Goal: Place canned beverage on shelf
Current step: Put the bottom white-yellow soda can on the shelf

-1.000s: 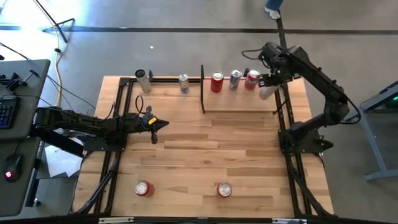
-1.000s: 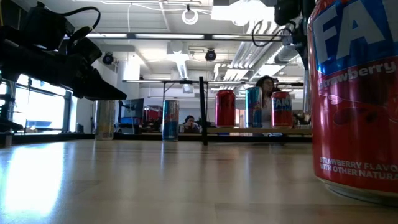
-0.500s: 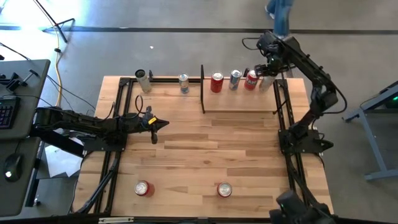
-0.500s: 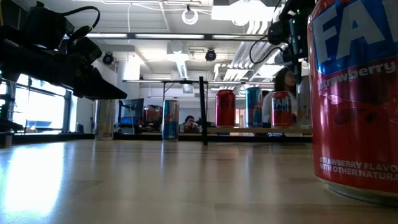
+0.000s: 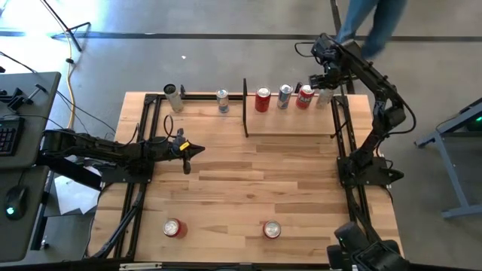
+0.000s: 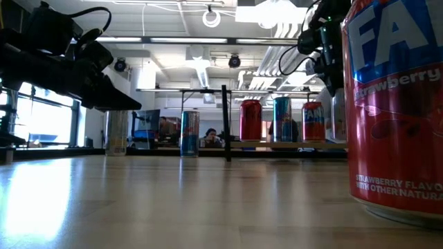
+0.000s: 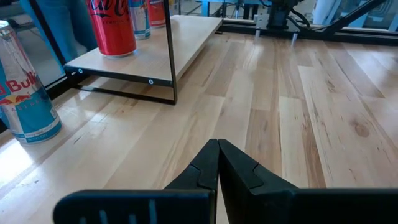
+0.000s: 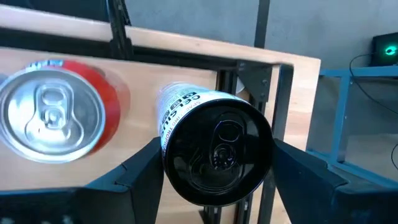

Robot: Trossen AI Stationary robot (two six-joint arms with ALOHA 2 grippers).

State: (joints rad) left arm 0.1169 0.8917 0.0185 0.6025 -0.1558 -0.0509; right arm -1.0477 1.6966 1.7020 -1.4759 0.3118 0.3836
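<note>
The shelf point(image 5: 290, 120) is a pale wood panel between thin black bars at the table's far right. On its far edge stand a red can point(image 5: 262, 99), a silver can point(image 5: 284, 95) and another red can point(image 5: 304, 96). My right gripper point(image 5: 324, 92) is shut on a white can with a black top point(image 8: 214, 146) at the right end of that row. In the low view this can point(image 6: 336, 114) reaches down to about shelf level; I cannot tell whether it stands there. My left gripper point(image 5: 197, 150) hovers shut at the table's left. My right gripper pinches the white can's upper side wall point(image 8: 166, 134) between its two fingers point(image 8: 140, 171), one on each side. The fingers come steeply from above, pointing down. The can is upright, next to the red can point(image 8: 53, 118).
A blue-and-silver can point(image 5: 223, 100) and a grey can point(image 5: 173, 96) stand on the table's far edge, left of the shelf. Two red cans point(image 5: 174, 227) point(image 5: 271, 229) stand near the front edge; one of them looms large in the low view point(image 6: 394, 104). A person walks behind the table.
My right gripper has carried the white can toward the table's far edge and a little down, from beside the shelf's right end into line with the cans there. The can stays between its fingers. My left arm has kept still.
</note>
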